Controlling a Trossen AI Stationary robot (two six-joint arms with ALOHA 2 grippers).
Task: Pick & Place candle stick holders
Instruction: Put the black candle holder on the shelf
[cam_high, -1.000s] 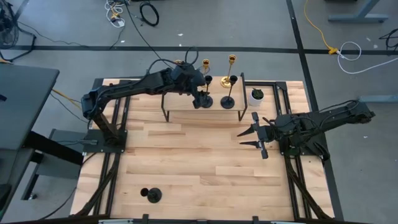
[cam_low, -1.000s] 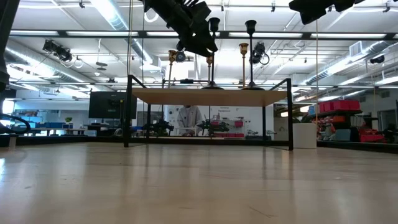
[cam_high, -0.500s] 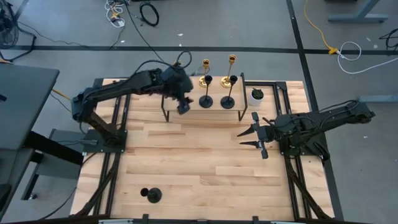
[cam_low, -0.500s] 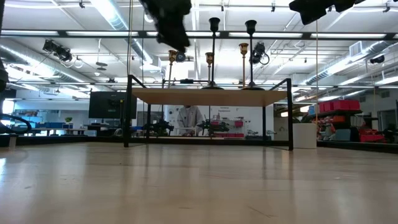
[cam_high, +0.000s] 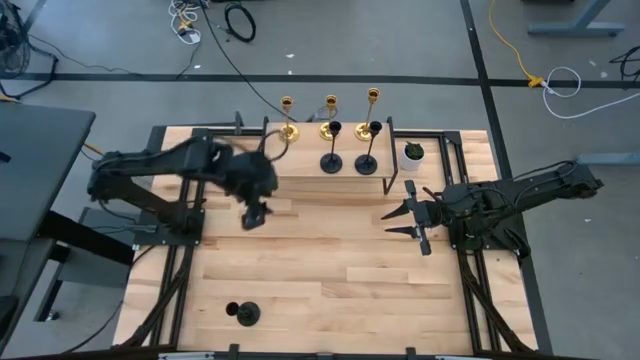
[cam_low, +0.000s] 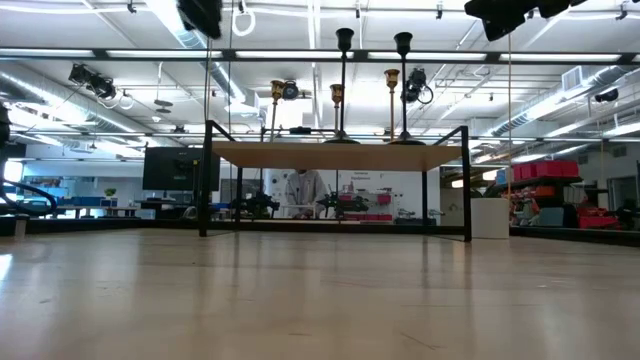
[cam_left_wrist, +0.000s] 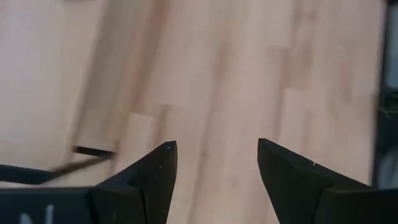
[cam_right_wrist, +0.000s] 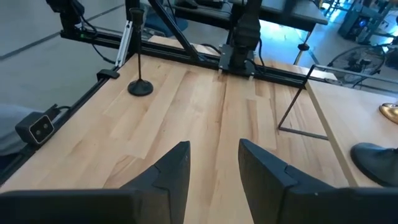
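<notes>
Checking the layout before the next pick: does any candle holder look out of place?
One black holder stands alone near the table's front edge, far from the five on the shelf. Nothing looks tipped or damaged.

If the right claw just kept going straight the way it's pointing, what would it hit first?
Probably nothing soon: the open right gripper points across bare table. Farther along, slightly off its line, stands the lone black candle holder; depth is unclear.

A dark gripper (cam_low: 203, 14) hangs at the upper edge, its fingers hidden from this height. Below and off to its side stands a wooden shelf (cam_low: 335, 154) on thin black legs, carrying two tall black candle stick holders (cam_low: 344, 85) and three shorter gold candle stick holders (cam_low: 337, 110) behind them. A second dark arm (cam_low: 515, 14) shows at the far upper corner, well apart from the gripper.
</notes>
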